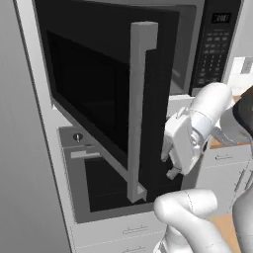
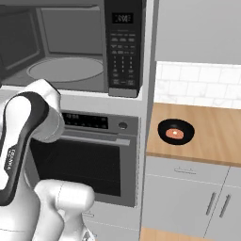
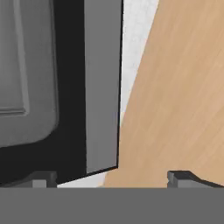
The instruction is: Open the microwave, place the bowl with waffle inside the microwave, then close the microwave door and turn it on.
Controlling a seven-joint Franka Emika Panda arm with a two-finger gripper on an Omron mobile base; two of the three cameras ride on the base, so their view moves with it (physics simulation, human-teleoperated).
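At the far left of your left base view, the microwave door (image 1: 94, 94) stood swung wide out toward you, its long grey bar handle (image 1: 138, 108) upright along the free edge. Just right of that handle, your gripper (image 1: 173, 170) hung with its jaws spread as wide as they go and nothing between them, clear of the handle rather than on it. Further right, the keypad strip (image 1: 215, 44) of the microwave (image 1: 188, 59) ran up beside the open cavity.

In the right base view, the cavity showed its round turntable (image 2: 66, 69) bare, with the oven (image 2: 89, 160) below it. Well to the right, on the wooden bench (image 2: 207, 136), the bowl with waffle (image 2: 175, 131) sat alone, well apart from the arm.

In the hand view, the gripper fingertips (image 3: 181, 177) stood far apart over light wood grain, with the edge of a black and grey panel on the left.

So I judge the opening step looked done and you were between steps. The next move called for swinging the arm right, across to the bench, coming down over the bowl's rim and closing on it, minding the open door on the way back.
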